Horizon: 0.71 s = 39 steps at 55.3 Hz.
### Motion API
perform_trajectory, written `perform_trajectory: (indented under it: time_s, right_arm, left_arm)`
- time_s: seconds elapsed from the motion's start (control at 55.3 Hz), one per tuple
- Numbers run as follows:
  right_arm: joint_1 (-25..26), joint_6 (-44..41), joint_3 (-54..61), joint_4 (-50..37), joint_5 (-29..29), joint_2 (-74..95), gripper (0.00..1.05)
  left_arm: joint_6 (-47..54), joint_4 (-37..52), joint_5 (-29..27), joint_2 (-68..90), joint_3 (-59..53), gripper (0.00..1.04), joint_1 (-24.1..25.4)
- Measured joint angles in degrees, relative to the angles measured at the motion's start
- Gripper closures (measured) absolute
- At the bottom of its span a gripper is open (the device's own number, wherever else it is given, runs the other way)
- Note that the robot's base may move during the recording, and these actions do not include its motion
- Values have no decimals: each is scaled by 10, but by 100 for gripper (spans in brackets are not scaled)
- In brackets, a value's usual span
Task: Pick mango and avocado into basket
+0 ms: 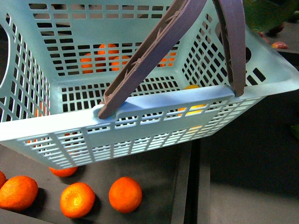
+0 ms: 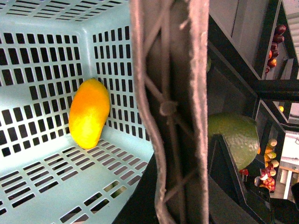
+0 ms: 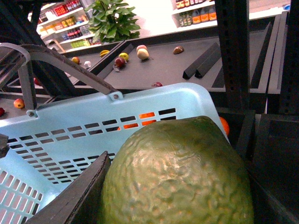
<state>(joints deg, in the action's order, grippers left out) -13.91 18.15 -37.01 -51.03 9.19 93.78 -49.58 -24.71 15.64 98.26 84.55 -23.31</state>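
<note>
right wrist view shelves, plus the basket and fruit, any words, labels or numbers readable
No text can be read.
The shelf goods and bottles in the right wrist view have labels too small and blurred to read.
No print or sticker shows on the basket, mango or avocado.

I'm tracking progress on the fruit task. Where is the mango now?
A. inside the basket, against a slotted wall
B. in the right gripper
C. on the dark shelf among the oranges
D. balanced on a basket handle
A: the left wrist view shows the mango lying on the basket's slotted floor against a wall; the right gripper holds the green avocado instead.
</note>
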Motion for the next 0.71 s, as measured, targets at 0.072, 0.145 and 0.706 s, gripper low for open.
perform_trajectory:
  time_s: [0.072, 0.145, 0.706]
  right_arm:
    - [-13, 1, -16, 2, -14, 17, 37]
    - [-21, 2, -25, 7, -17, 29, 37]
    - [57, -1, 40, 99, -62, -100, 8]
  left_arm:
    - [0, 0, 0, 0, 0, 97, 0]
    - [0, 0, 0, 0, 0, 97, 0]
    - [0, 0, -2, 0, 0, 97, 0]
